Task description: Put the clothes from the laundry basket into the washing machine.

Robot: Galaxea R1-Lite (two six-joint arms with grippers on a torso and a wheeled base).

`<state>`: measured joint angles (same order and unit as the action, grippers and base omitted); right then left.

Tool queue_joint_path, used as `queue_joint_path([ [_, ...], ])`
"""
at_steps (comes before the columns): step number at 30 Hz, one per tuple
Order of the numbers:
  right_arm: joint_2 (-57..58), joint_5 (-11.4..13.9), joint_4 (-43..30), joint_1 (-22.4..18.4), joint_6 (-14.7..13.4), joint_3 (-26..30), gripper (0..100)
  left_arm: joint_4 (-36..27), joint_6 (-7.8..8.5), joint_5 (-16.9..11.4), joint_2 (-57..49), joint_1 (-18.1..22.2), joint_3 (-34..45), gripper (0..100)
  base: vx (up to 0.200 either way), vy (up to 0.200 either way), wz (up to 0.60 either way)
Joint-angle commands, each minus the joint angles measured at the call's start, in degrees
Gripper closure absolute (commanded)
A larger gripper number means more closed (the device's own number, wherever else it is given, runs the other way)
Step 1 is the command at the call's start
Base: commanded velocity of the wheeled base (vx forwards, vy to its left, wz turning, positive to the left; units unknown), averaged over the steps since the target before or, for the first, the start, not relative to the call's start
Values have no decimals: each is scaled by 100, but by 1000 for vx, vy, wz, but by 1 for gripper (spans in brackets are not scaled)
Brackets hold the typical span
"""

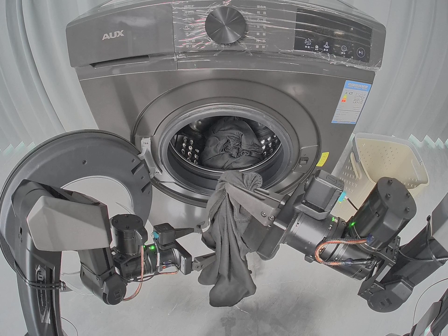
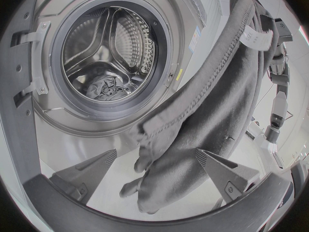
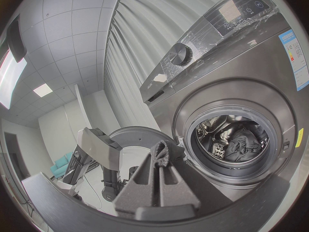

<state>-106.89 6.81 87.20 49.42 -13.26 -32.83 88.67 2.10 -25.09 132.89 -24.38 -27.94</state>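
The grey washing machine (image 1: 224, 71) stands with its round door (image 1: 74, 164) swung open to the left. A dark garment (image 1: 231, 143) lies inside the drum (image 2: 106, 55). My right gripper (image 1: 252, 194) is shut on a second dark grey garment (image 1: 228, 239), which hangs down just below the drum opening. In the right wrist view the pinched cloth (image 3: 162, 150) sticks out between the closed fingers. My left gripper (image 1: 200, 246) stands open low beside the hanging garment (image 2: 206, 107), its fingers (image 2: 93, 168) spread on either side of the cloth's lower end.
A cream laundry basket (image 1: 387, 159) leans against the machine's right side. The open door takes up the space on the left, with my left arm in front of it. Bare grey floor lies below the garment.
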Motion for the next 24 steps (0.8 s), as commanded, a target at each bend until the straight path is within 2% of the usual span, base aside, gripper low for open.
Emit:
queue_joint_path([
  [1, -104, 4, 8, 24, -1, -66, 100, 1, 1, 22, -105, -23, 52, 0, 0, 0, 0],
  [9, -104, -5, -1, 112, 8, -66, 100, -8, -60, 65, 150, 21, -335, 0, 0, 0, 0],
  [11, -104, -13, -1, 191, 8, -74, 100, 1, 19, 65, 343, 12, -467, 0, 0, 0, 0],
  [13, -104, -22, 8, 208, 8, -66, 100, 1, 28, 65, 457, 4, -519, 0, 0, 0, 0],
  [14, -104, -22, 16, 208, 8, -57, 100, 1, 28, 65, 483, -5, -572, 100, 0, 0, 0],
  [24, -43, -22, 52, 147, 17, 119, 100, 1, 19, 65, 536, 153, -739, 100, 0, 0, 0],
])
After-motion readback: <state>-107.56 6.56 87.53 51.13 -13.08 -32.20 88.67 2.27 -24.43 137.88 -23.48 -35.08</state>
